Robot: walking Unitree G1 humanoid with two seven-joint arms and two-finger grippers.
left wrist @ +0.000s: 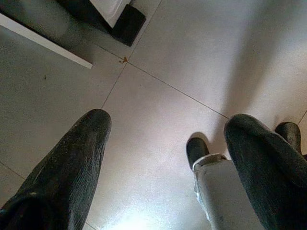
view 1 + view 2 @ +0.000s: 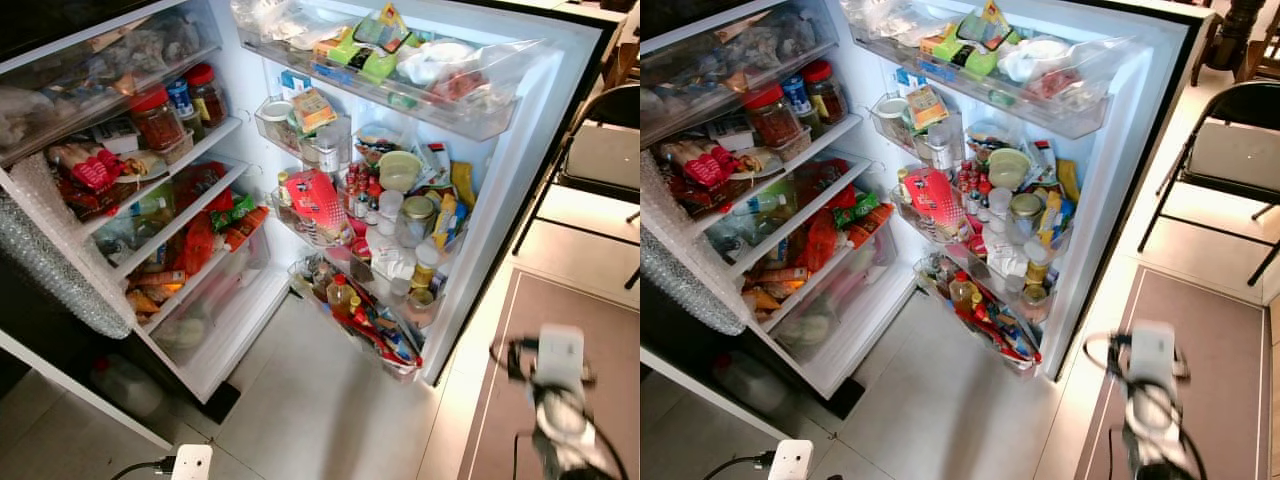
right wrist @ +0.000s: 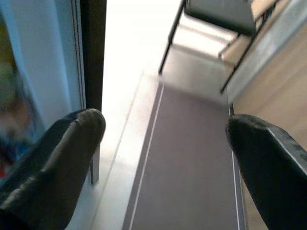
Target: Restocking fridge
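The fridge stands open in front of me, its shelves packed with red-lidded jars, packets and bags. Its door is swung out to the right; the door bins hold bottles, jars and a red pouch. My right arm shows blurred at the lower right, over the brown mat. My right gripper is open with nothing in it, beside the door's edge. My left gripper hangs open over the bare floor tiles, holding nothing.
A clear crisper drawer sits at the fridge's bottom. Bubble wrap hangs at the left. A white part of my left arm with a cable shows in front. A brown mat and a black folding chair are at the right.
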